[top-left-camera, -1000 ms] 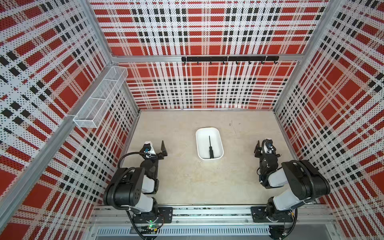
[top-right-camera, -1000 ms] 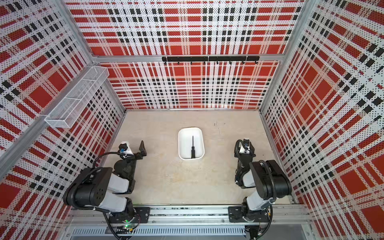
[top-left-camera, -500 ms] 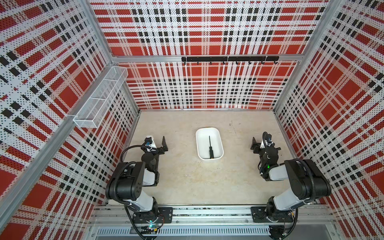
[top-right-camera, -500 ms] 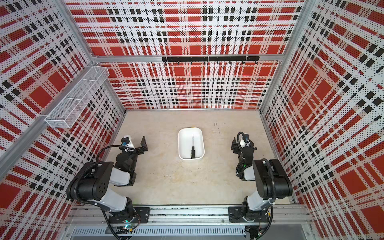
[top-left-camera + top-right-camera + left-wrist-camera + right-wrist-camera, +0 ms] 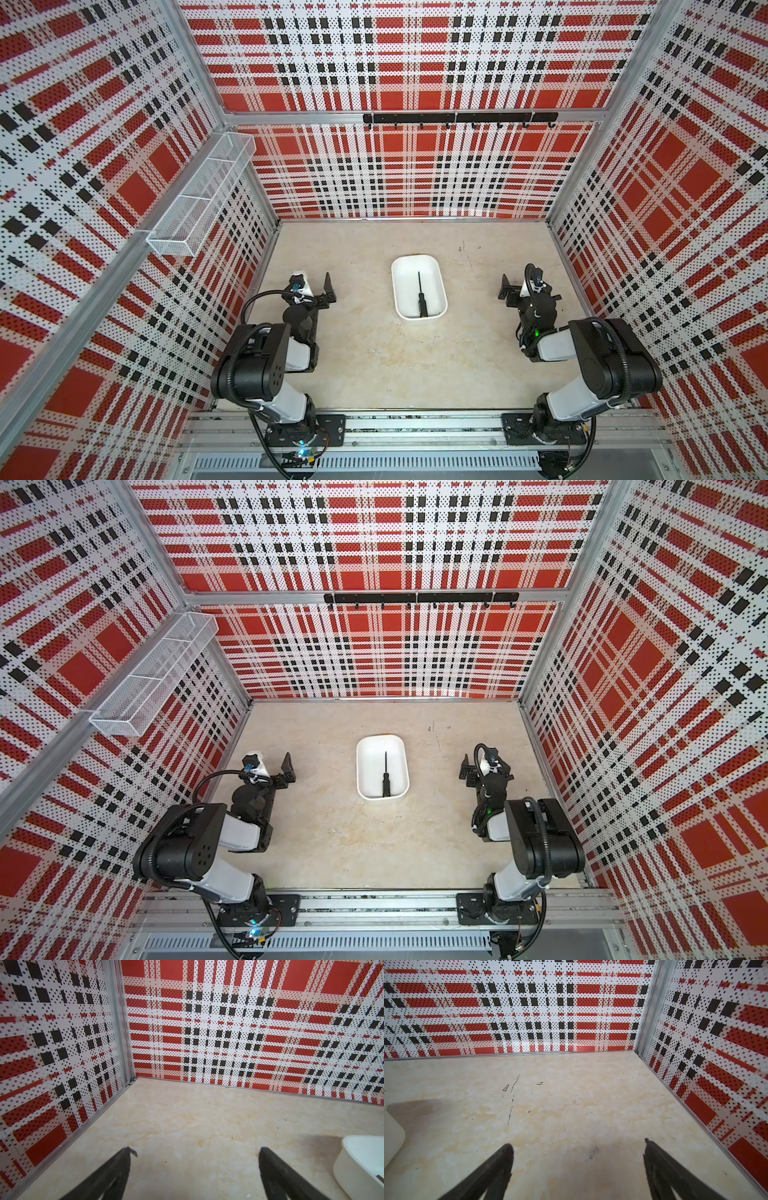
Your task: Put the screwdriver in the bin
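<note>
You have the beige bench (image 5: 374, 365) with the white bin (image 5: 402, 279) sitting mid-bench between the two arms. Your left claw (image 5: 195, 1152) and right claw (image 5: 578, 1145) both gape wide, holding nothing, each well apart from the bin on its own side. The screwdriver (image 5: 420, 296) lies flat inside the bin, handle toward the arm bases.

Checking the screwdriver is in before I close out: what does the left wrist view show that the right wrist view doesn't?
Only left wrist: the bin's open rim and part of its inside, past the left gripper. Only right wrist: dark scuff marks on the table, just the bin's outer wall, the right gripper. Both: open, empty jaws over bare table, plaid walls; neither clearly shows the screwdriver.
</note>
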